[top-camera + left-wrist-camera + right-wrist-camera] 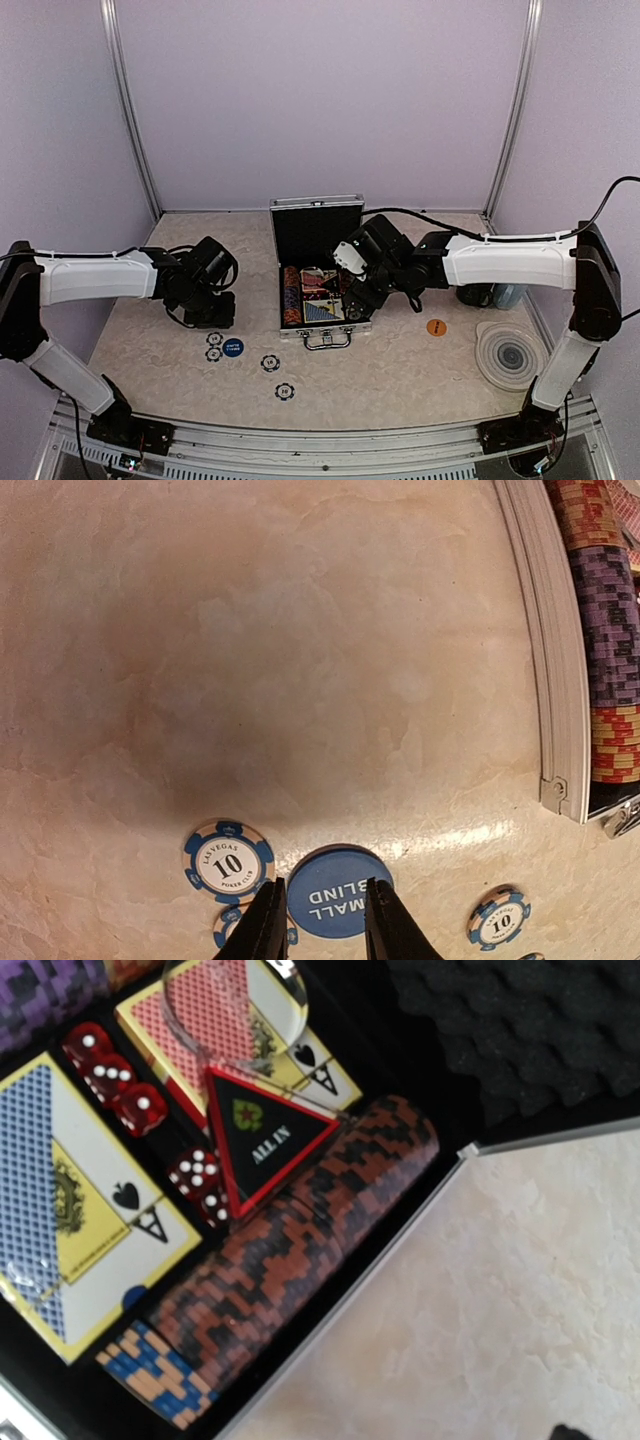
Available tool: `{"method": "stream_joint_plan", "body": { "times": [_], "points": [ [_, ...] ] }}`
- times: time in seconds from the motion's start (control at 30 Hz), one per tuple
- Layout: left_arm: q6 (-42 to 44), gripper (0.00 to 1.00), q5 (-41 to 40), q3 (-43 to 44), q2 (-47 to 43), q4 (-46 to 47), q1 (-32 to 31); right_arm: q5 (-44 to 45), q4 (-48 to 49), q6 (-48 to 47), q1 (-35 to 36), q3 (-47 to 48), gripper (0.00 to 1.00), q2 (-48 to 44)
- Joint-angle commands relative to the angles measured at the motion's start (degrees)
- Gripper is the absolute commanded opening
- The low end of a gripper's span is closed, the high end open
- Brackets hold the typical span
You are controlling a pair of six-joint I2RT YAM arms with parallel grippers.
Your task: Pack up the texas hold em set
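A small silver poker case (315,232) stands open at the middle of the marbled tabletop (400,380), its lid upright and lined with black foam. Inside lie a blue card deck (70,1190) and a red card deck (215,1050) side by side, red dice (110,1075) between them, and a black triangle marked ALL IN (265,1140) resting against a long row of red and black chips (300,1230).

The right pincer (355,292) hangs over the case's right side, jaws spread wide with nothing seen in them. The left pincer (322,900) is left of the case, low over a blue Small Blind button (335,905) lying flat on the tabletop. Its fingers (265,925) are a narrow gap apart, gripping nothing; I cannot tell whether they touch the button.

Blue and white ten chips (228,860) lie loose around the button. An orange button (436,326) sits right of the case.
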Motion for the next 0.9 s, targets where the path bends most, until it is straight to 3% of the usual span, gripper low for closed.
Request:
{"method": "stream_joint_plan", "body": {
  "times": [0.0,0.07,0.27,0.33,0.87],
  "points": [
    [-0.26,0.27,-2.33,1.25,-0.18,-2.72,-0.74,-0.44,-0.01,0.44,0.63,1.76,0.99,0.69],
    [-0.60,0.29,-2.76,0.72,-0.24,-3.43,-0.67,-0.53,-0.01,0.44,0.63,1.68,0.99,0.60],
    [-1.47,0.50,-2.77,-2.01,1.43,-3.93,0.70,-0.79,0.40,0.62,0.63,1.33,0.99,0.69],
    [-1.18,0.53,-2.05,-2.83,2.11,-2.95,1.49,-0.88,0.38,0.62,0.63,1.30,0.99,0.69],
    [1.80,0.53,2.98,-4.93,5.82,2.67,6.71,-1.01,0.36,0.62,0.71,1.05,0.99,0.75]
  ]
}}
